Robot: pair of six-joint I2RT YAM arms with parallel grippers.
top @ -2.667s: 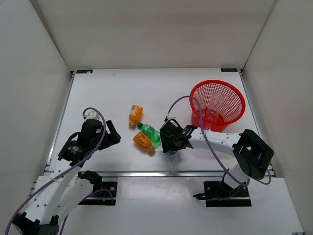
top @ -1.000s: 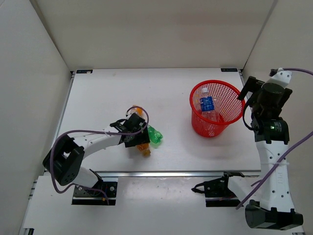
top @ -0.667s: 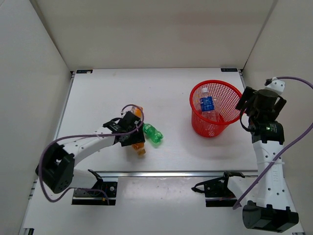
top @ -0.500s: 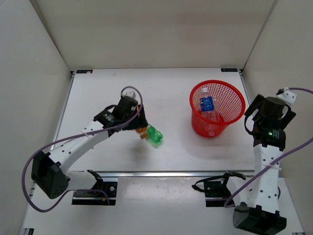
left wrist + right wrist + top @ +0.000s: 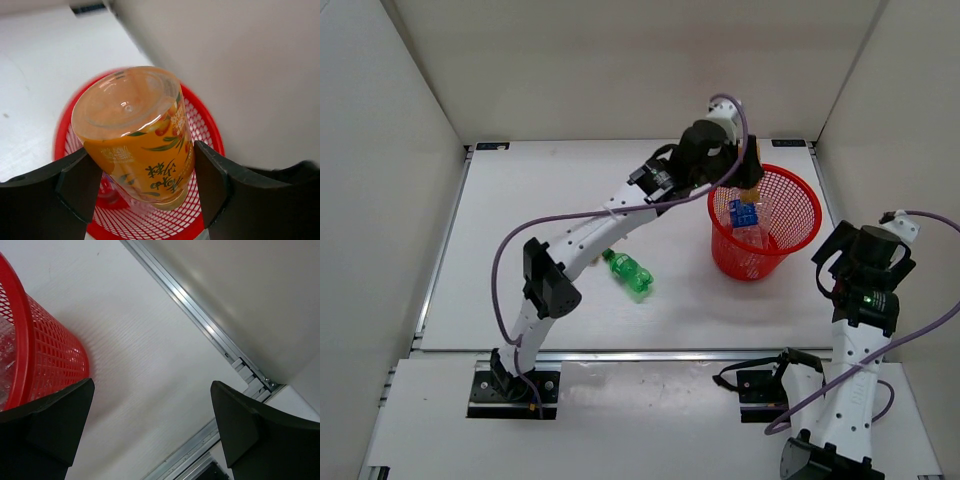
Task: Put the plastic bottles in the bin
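My left gripper (image 5: 738,178) is shut on an orange bottle (image 5: 751,194) and holds it over the back rim of the red mesh bin (image 5: 798,193). In the left wrist view the orange bottle (image 5: 134,134) sits bottom-up between my gripper's (image 5: 145,186) black fingers (image 5: 216,180), above the bin (image 5: 212,141). A clear bottle with a blue label (image 5: 744,213) lies inside the bin with another clear bottle. A green bottle (image 5: 628,275) lies on the table. My right gripper (image 5: 861,247) is open and empty, right of the bin (image 5: 47,360). A second orange bottle lies mostly hidden under my left arm.
The left arm (image 5: 610,212) stretches across the table from its base. White walls enclose the table on three sides. A metal rail (image 5: 200,325) runs along the table's right edge, close to my right gripper (image 5: 150,425).
My left gripper lifted the orange bottle from beside the green one and carried it right to above the bin. The right arm drew back from the middle of the table to the right of the bin.
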